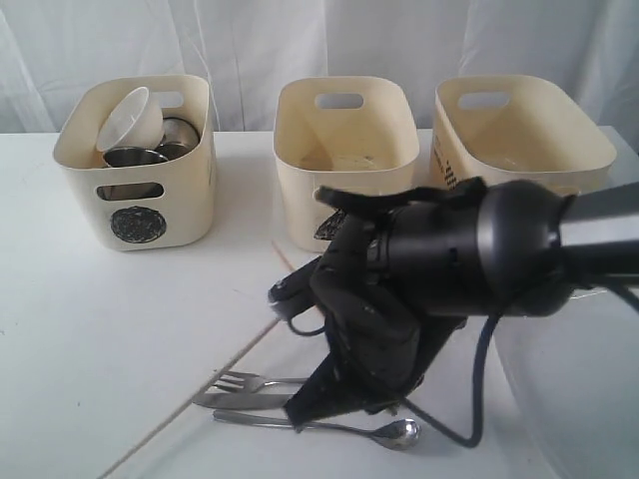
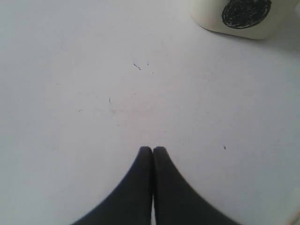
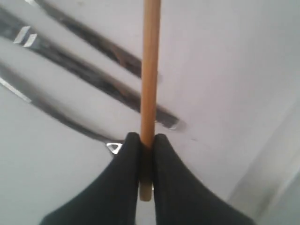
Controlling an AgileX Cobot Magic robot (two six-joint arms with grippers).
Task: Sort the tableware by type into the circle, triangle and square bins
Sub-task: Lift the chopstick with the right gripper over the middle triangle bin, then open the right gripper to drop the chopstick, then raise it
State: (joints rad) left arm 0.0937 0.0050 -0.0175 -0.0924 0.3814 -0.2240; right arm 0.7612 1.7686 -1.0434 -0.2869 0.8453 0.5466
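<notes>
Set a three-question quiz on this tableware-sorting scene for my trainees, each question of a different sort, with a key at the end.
1. True or false: the black left gripper is shut on a piece of cutlery.
2. What is the black right gripper shut on?
A. a steel spoon
B. a thin wooden chopstick
C. a steel knife
3. Fill the gap: the small white bowl lies in the cream plastic tub marked with a black scribbled ____.

Key:
1. False. It is shut on nothing, above the bare table.
2. B
3. circle
</notes>
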